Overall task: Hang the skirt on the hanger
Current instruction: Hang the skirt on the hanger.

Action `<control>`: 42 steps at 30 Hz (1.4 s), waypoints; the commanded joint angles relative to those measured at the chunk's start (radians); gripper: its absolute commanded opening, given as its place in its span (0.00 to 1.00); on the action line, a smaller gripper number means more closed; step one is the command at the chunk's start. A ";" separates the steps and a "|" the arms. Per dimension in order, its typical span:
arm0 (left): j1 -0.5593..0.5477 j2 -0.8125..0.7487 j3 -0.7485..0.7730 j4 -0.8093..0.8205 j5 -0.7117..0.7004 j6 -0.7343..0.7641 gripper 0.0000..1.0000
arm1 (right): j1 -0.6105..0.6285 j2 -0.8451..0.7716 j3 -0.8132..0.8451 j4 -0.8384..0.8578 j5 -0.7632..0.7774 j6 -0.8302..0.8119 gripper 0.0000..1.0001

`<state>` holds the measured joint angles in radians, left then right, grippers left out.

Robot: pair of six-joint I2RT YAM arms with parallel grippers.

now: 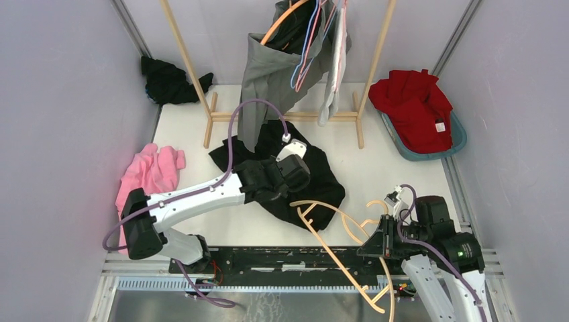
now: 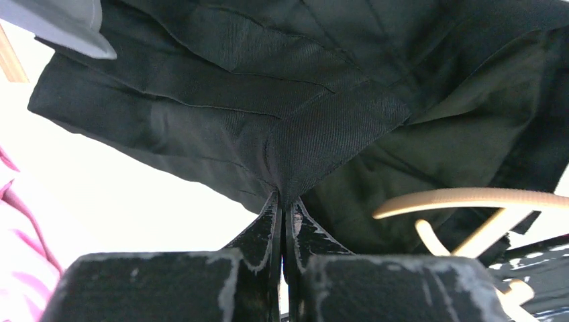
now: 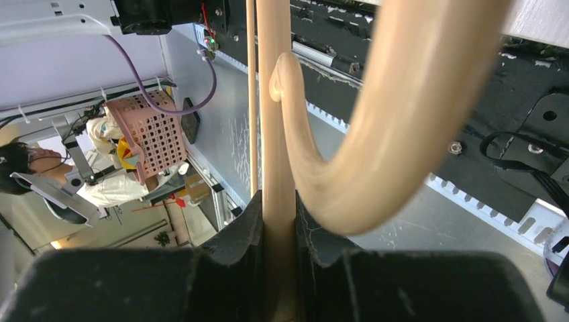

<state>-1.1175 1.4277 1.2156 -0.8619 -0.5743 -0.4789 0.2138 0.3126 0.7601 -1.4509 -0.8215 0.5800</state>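
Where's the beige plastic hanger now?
Top view, near right: the beige plastic hanger sits clamped in the right gripper, its far end overlapping the black skirt.

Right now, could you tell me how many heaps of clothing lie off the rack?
4: black heap far left, pink heap near left, black skirt in the left hand, red heap in the basket. Each may hide more.

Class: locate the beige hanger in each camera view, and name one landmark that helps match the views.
Top external: beige hanger lower centre, crossing the black rail, held by the right gripper.
Left wrist: lower right, against the black skirt.
Right wrist: centre, clamped between the jaws.
Landmark: the black rail, in top and right wrist views.
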 commanded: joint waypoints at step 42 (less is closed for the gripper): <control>0.001 -0.351 -0.073 0.215 0.451 -0.031 0.03 | -0.001 0.055 -0.531 1.055 0.131 0.573 0.02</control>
<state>-1.1168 1.1118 1.1492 -0.7490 -0.2050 -0.4808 0.2138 0.3222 0.2485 -0.5854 -0.7029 1.1076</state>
